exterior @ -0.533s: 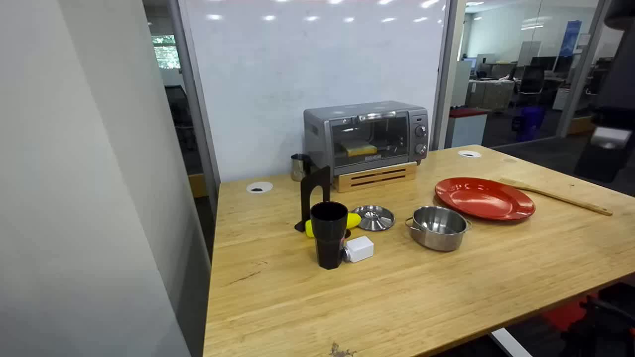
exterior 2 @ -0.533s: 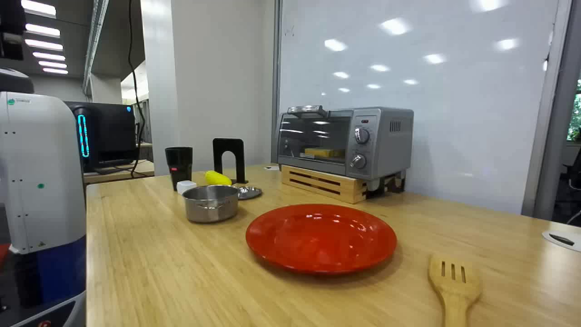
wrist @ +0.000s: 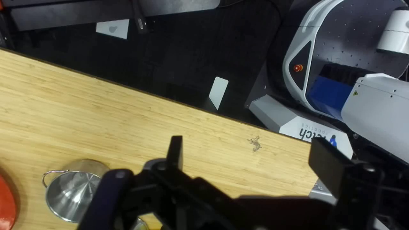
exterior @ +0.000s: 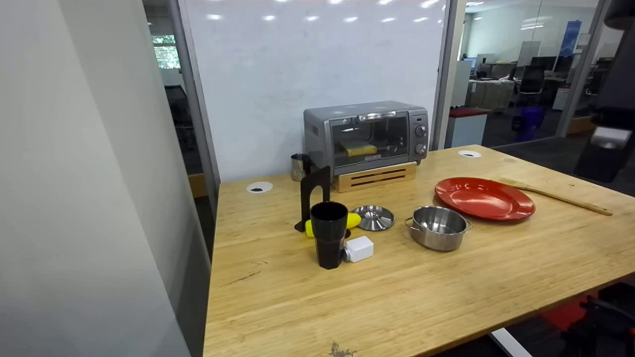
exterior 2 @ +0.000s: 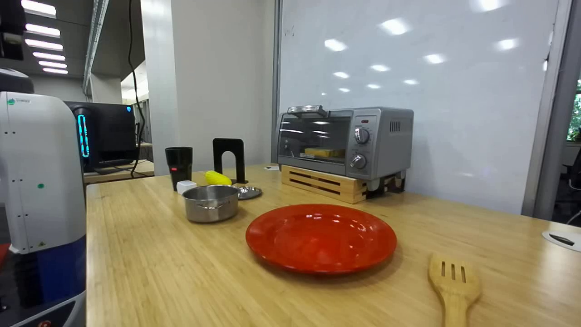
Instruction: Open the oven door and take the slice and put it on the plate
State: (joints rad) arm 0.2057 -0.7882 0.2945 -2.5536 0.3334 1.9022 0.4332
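A grey toaster oven stands at the back of the table in both exterior views [exterior: 367, 136] [exterior 2: 386, 141]. Its glass door is shut, with the handle [exterior 2: 307, 110] along the top edge. A yellow slice shows behind the glass in both exterior views [exterior: 358, 148] [exterior 2: 324, 152]. The red plate [exterior: 483, 198] lies on the table in front of the oven with nothing on it. It also shows in an exterior view [exterior 2: 321, 238] and at the left edge of the wrist view [wrist: 5, 204]. My gripper [wrist: 247, 151] is open and empty, above the table's front part, away from the oven.
A steel pot [exterior: 439, 228] stands beside the plate, with a steel lid [exterior: 375, 218] nearby. A black cup [exterior: 328, 235], white bottle [exterior: 359, 249], yellow object [exterior 2: 218, 178] and black bookend [exterior 2: 229, 156] stand together. A wooden spatula [exterior 2: 454, 281] lies past the plate. A wooden stand [exterior: 376, 177] supports the oven.
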